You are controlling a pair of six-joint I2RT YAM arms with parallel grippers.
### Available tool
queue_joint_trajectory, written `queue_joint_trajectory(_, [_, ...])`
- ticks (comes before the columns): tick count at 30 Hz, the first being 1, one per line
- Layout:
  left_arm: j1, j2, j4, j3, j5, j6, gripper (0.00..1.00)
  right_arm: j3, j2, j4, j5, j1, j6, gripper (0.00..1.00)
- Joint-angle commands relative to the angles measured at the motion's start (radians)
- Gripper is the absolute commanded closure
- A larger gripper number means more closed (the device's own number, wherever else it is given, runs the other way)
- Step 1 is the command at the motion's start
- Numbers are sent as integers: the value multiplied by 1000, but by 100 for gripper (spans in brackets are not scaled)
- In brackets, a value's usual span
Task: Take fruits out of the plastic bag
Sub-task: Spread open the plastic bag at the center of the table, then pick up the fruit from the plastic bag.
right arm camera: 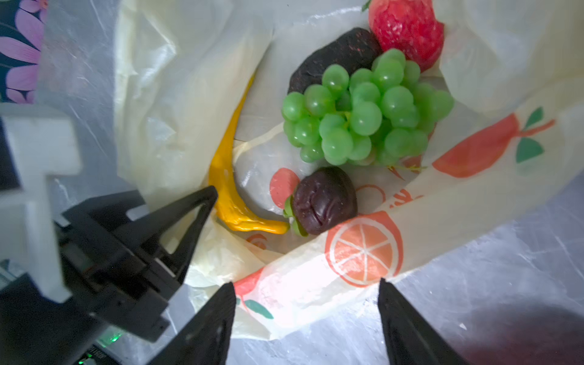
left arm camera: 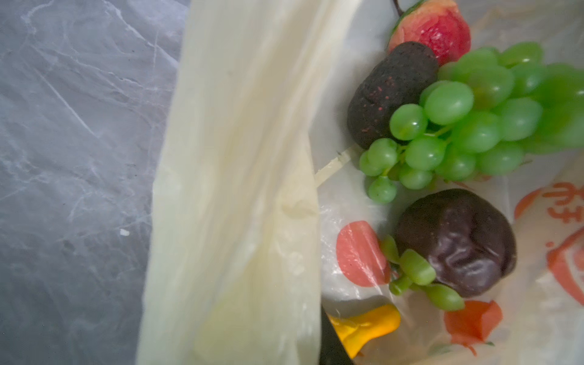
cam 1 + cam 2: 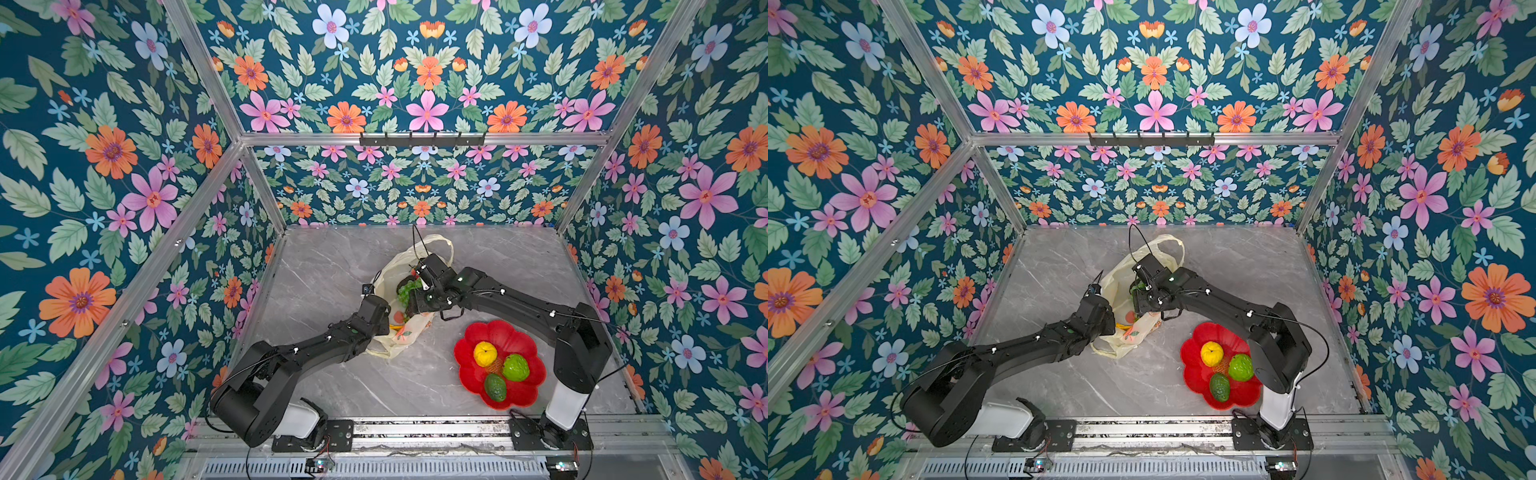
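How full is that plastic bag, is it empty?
Not empty. Inside the plastic bag lie a green grape bunch, a red strawberry, a yellow banana, a dark bumpy fruit and a dark wrinkled fruit.

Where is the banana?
The banana lies inside the plastic bag in the right wrist view, along its wall, one end beside the dark wrinkled fruit.

Walls (image 3: 428, 75): dark teal wallpaper on three sides, with green leaves and pink, orange and pale blue flowers.
Frame (image 3: 299, 139): bare aluminium bars along the wall edges and corners.
Hook rail (image 3: 422, 142): black, mounted on the back crossbar.
Tabletop (image 3: 332, 270): grey, marble-look, pale veins.
Front rail (image 3: 432, 428): metal, with a slotted vent strip (image 3: 415, 469) below.
Light: even, soft shadows.
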Motion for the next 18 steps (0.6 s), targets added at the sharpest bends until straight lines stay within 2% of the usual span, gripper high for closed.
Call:
queue_joint_trajectory(1, [-5, -4, 56, -9, 15, 5, 73, 41, 35, 3, -19, 0, 5, 29])
queue_joint_trajectory(9, [-11, -17, 95, -39, 25, -11, 75, 165, 178, -72, -5, -14, 10, 32])
queue_joint_trajectory(18, [-12, -28, 123, -62, 28, -18, 75, 158, 238, -91, 15, -14, 89, 32])
